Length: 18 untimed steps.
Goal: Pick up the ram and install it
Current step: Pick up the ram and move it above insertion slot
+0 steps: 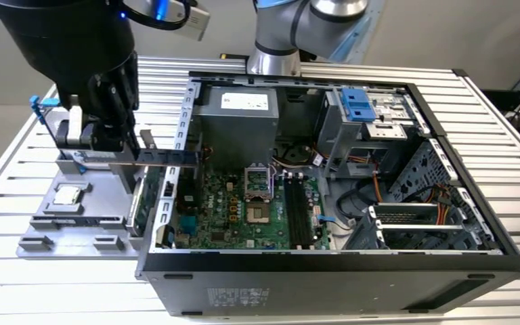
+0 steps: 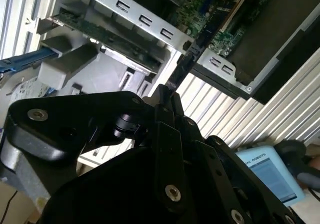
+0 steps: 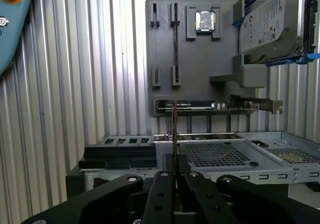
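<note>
Ram [image 3: 174,134]: judged light, stiff and fragile, best taken by its long edges clear of the chips; pinched between the closed fingers of the gripper [image 3: 175,173], aloft by the grey parts tray [image 3: 200,59], beside the open computer case [image 1: 332,261].

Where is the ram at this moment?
The ram is gripped in the gripper at the exterior view's left, above the grey parts tray and right beside the open computer case.
</note>
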Each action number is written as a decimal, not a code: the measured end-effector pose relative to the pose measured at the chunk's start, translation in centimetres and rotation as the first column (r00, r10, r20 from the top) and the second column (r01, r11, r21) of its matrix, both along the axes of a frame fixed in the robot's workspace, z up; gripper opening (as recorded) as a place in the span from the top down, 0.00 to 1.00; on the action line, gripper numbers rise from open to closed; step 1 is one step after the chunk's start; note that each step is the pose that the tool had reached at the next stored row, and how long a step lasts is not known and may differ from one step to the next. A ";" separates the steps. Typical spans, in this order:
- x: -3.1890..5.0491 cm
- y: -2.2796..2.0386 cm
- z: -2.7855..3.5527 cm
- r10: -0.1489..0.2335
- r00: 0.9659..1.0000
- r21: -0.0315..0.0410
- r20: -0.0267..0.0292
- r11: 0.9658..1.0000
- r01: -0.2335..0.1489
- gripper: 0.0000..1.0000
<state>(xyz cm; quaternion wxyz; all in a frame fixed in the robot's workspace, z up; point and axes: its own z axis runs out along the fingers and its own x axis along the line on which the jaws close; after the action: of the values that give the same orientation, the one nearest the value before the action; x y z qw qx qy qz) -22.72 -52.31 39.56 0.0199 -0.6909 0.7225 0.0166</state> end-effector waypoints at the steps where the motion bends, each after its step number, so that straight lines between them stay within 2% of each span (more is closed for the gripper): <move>1: 0.21 0.00 0.00 0.000 1.000 0.000 0.000 1.000 0.000 1.00; 18: 4.22 0.00 0.00 0.000 1.000 0.000 0.000 1.000 0.000 1.00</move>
<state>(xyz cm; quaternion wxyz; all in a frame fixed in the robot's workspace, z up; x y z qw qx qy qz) -18.50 -52.31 39.56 0.0199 -0.6909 0.7225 0.0166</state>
